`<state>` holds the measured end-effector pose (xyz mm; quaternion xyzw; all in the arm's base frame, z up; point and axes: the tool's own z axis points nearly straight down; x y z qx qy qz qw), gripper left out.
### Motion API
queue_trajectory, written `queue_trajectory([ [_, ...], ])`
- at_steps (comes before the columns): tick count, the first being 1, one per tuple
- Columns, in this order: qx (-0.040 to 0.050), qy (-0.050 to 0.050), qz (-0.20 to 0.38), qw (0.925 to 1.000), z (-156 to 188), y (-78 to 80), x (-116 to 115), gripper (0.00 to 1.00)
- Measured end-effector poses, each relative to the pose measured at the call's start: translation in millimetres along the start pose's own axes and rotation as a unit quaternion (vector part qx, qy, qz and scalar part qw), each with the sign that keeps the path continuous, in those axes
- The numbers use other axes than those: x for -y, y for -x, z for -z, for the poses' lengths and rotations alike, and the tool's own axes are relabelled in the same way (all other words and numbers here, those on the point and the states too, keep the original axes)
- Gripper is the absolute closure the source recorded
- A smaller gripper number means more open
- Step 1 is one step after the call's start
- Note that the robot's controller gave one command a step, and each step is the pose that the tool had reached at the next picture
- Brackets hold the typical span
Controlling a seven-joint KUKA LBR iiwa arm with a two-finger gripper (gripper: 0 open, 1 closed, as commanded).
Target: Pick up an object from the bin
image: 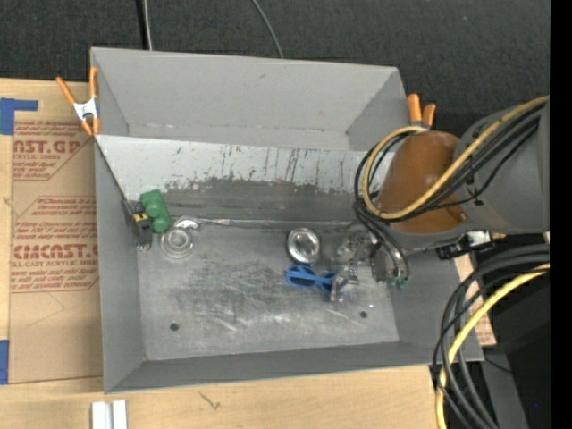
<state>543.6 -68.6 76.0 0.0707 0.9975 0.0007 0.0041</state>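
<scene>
My gripper (344, 280) reaches down near the right side of the bin floor, below the orange cover. Its fingertips stand right beside the right end of a small blue clip-like thing (307, 277) lying flat on the floor. A round silvery metal cap (303, 243) lies just above the blue thing, to the left of the fingers. Whether the fingers touch the blue thing I cannot make out.
At the bin's left wall lies a green knobbed piece (155, 210) with a small dark and yellow part beside it, and a clear round lid (179, 239) next to them. The arm and its cables hang over the bin's right rim.
</scene>
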Motion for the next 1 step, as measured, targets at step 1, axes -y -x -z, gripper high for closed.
queue_trajectory([
  [1,0.0011,-0.001,-0.008,1.0,160.0,-0.3,21.8,1.0],
])
